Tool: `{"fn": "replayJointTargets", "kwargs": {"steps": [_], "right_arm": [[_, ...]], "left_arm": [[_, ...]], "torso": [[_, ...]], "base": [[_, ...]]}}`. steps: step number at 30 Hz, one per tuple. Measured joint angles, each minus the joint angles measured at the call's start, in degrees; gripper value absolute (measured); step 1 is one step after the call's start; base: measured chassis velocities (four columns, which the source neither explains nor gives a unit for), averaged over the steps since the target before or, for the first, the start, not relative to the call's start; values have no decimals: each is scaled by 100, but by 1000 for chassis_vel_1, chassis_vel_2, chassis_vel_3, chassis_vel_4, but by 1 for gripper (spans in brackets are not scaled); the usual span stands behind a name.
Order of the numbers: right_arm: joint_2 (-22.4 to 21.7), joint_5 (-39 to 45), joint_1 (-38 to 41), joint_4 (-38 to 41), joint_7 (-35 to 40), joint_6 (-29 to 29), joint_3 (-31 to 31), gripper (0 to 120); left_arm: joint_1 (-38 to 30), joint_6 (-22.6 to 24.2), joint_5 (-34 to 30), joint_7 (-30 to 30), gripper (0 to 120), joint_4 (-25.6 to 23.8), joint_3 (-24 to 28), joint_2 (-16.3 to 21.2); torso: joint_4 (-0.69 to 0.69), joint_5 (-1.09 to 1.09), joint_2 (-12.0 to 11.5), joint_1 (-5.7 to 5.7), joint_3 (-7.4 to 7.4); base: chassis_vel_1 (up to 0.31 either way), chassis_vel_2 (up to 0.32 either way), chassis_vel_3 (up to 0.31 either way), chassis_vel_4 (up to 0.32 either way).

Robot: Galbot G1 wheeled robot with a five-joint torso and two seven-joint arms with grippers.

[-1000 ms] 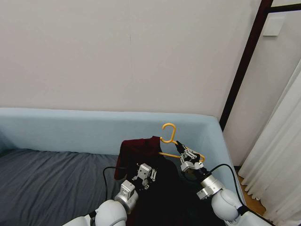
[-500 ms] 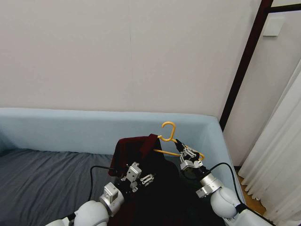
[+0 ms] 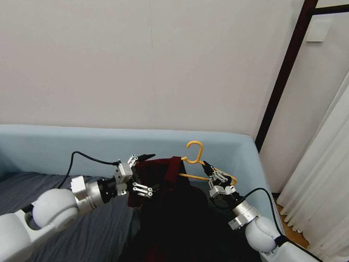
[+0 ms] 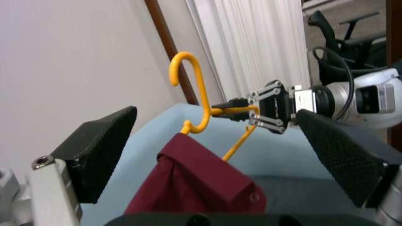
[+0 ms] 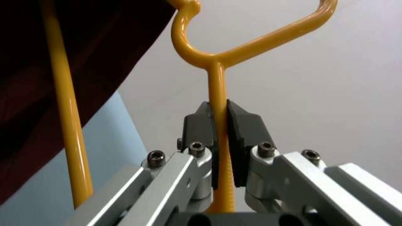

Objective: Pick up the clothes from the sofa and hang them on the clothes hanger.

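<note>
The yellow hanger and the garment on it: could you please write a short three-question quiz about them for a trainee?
1. True or false: the right hand is shut on the yellow hanger.
2. Pick one. The left hand is: A) shut on the hanger's hook; B) open beside the dark red garment; C) shut on a curtain.
3. Fill in: the backrest of the sofa is light ____.

Key: 1 true; 2 B; 3 blue.
</note>
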Motion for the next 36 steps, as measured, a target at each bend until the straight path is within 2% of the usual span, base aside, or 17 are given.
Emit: {"fn": "replayJointTargets", "kwargs": {"steps": [2, 5, 6, 7, 8, 10, 11, 12, 14, 15, 16, 18, 20, 27, 32, 33, 36], "right_arm": [[109, -27, 196, -83, -2, 34, -185, 4], [135, -80, 217, -78, 6, 69, -218, 4], [135, -80, 217, -78, 6, 69, -218, 4], [101, -93, 176, -43, 10, 73, -205, 4], [71, -96, 147, -23, 15, 74, -182, 4], [23, -112, 106, -14, 30, 88, -116, 4], [23, -112, 106, -14, 30, 88, -116, 4], [12, -143, 94, -16, 40, 110, -71, 4], [6, -170, 89, -20, 59, 125, -42, 4], [6, -170, 89, -20, 59, 125, -42, 4], [6, -174, 85, -13, 64, 125, -37, 4], [0, -196, 84, 11, 65, 126, -36, 4], [-8, -233, 86, 11, 65, 136, -35, 4], [-27, -344, 82, 26, 63, 199, 0, 4], [-83, -467, 48, 43, 68, 268, 19, 4], [-83, -467, 48, 43, 68, 268, 19, 4], [-109, -503, 62, 60, 76, 287, 31, 4]], "left_arm": [[-354, 5, -227, 234, 100, 283, 114, 86], [-1378, 110, -489, 506, 100, 842, 1205, -104], [-1378, 110, -489, 506, 100, 842, 1205, -104], [-2036, 146, -578, 622, 100, 1105, 1828, -242], [-2576, 162, -645, 731, 100, 1325, 2256, -349], [-3367, 197, -665, 1013, 100, 1750, 2904, -557], [-3367, 197, -665, 1013, 100, 1750, 2904, -557], [-3759, 197, -605, 1184, 100, 2053, 3217, -704], [-4216, 195, -591, 1346, 100, 2363, 3611, -842], [-4216, 195, -591, 1346, 100, 2363, 3611, -842], [-4574, 212, -674, 1533, 100, 2536, 3936, -935], [-4881, 306, -808, 1825, 100, 2631, 4182, -978], [-5182, 384, -932, 2051, 100, 2720, 4466, -1037], [-5490, 535, -1115, 2312, 100, 2944, 4792, -1297], [-5715, 718, -1292, 2622, 100, 3328, 5163, -1806], [-5715, 718, -1292, 2622, 100, 3328, 5163, -1806], [-5802, 756, -1231, 2767, 100, 3711, 5298, -2122]], "torso": [[9, 2, 0, 0, 0], [10, -3, 0, 0, 1], [10, -3, 0, 0, 1], [2, -8, -1, 0, 1], [-2, 0, 0, 1, 1], [-3, 8, 0, 0, 1], [-3, 8, 0, 0, 1], [-4, -2, 0, 0, 2], [-2, 1, 0, 1, 1], [-2, 1, 0, 1, 1], [0, 4, 0, 1, 1], [3, -1, 0, 1, 1], [5, 5, 0, 0, 0], [2, 1, 0, 0, 1], [2, 2, 0, 0, 0], [2, 2, 0, 0, 0], [-2, 2, 0, 0, 1]], "base": [[0, 0, 0, 0], [0, 0, 0, 0], [0, 0, 0, 0], [0, 0, 0, 0], [0, 0, 0, 0], [0, 0, 0, 0], [0, 0, 0, 0], [0, 0, 0, 0], [0, 0, 0, 0], [0, 0, 0, 0], [0, 0, 0, 0], [0, 0, 0, 0], [0, 0, 0, 0], [0, 0, 0, 0], [0, 0, 0, 0], [0, 0, 0, 0], [0, 0, 0, 0]]}}
